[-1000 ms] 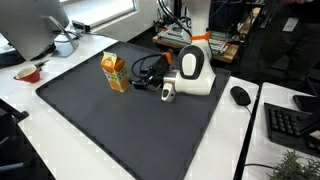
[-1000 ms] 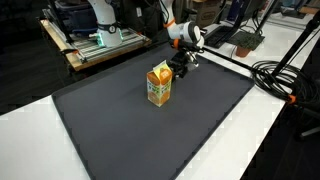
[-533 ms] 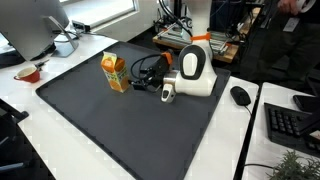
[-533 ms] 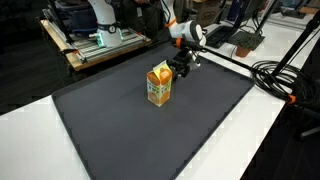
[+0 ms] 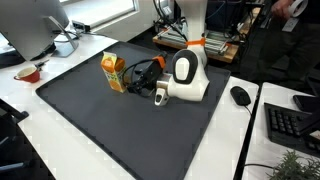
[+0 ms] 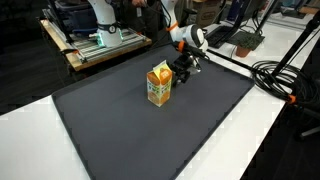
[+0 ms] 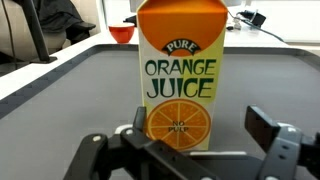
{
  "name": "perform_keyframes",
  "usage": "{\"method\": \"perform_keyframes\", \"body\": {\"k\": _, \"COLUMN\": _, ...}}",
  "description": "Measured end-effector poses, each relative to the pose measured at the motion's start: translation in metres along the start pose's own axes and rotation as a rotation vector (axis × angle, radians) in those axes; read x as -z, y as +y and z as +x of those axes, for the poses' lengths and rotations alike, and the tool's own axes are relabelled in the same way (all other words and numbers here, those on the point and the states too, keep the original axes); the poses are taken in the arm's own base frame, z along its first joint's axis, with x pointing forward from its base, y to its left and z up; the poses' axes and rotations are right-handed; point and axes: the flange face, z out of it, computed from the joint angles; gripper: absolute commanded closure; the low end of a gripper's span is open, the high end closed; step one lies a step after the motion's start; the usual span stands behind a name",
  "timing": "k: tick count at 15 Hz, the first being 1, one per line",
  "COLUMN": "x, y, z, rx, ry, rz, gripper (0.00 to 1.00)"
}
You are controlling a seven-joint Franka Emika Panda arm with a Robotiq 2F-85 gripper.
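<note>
An orange juice carton (image 5: 114, 72) stands upright on the dark mat (image 5: 120, 125); it shows in both exterior views (image 6: 159, 84). In the wrist view the carton (image 7: 180, 75) fills the centre, labelled "Pure Orange Juice". My gripper (image 5: 143, 79) is low over the mat just beside the carton, open, with its black fingers short of the carton. The fingers do not press on the carton. In an exterior view the gripper (image 6: 178, 70) sits right behind the carton.
A red cup (image 5: 29, 72) and a monitor (image 5: 35, 22) stand beyond the mat's edge. A mouse (image 5: 240, 95) and keyboard (image 5: 290, 125) lie on the white table. Cables (image 6: 280, 75) run beside the mat; a cart (image 6: 100, 40) stands behind.
The arm has shifted a little toward the carton and the wrist has tilted. The carton has not moved.
</note>
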Motion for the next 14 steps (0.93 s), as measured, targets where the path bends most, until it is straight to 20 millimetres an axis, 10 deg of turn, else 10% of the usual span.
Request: {"method": "perform_keyframes", "body": {"k": 14, "x": -0.013, "y": 0.007, "z": 0.009, "rx": 0.054, "ry": -0.024, "rz": -0.018, "gripper": 0.00}}
